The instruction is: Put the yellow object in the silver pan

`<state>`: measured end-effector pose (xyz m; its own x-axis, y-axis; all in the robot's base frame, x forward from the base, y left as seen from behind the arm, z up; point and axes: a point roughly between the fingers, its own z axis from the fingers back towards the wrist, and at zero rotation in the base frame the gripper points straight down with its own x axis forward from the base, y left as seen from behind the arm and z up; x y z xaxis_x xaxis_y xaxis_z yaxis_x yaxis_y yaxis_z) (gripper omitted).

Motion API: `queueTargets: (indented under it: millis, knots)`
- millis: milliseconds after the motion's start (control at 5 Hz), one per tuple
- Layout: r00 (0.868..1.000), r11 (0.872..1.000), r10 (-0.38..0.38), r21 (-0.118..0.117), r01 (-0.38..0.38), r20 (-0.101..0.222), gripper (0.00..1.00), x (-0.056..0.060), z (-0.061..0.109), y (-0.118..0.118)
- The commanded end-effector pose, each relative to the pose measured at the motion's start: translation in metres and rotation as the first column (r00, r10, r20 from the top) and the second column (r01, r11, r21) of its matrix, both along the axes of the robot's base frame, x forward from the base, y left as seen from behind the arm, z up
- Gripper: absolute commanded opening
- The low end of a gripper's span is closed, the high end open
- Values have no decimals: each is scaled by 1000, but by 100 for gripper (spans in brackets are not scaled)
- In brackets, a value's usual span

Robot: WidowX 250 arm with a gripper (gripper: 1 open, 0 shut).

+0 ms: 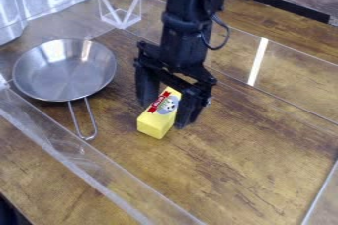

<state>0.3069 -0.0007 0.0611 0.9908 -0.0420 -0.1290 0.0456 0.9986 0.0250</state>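
On the wooden table (251, 160), the hand (168, 104) stands spread wide, fingers straddling the yellow object (161, 114).

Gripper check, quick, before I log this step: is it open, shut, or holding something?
Gripper: open, fingers either side of the yellow block on the table, not holding it.
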Motion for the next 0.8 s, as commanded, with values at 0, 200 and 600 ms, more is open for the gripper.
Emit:
queueTargets:
  millis: [0,200,600]
  knots:
    - [997,1000,-13,16,12,70,100,19,8,6]
    - [997,999,-30,30,29,65,100,26,-2,10]
    - [997,998,-54,45,51,54,100,37,-13,20]
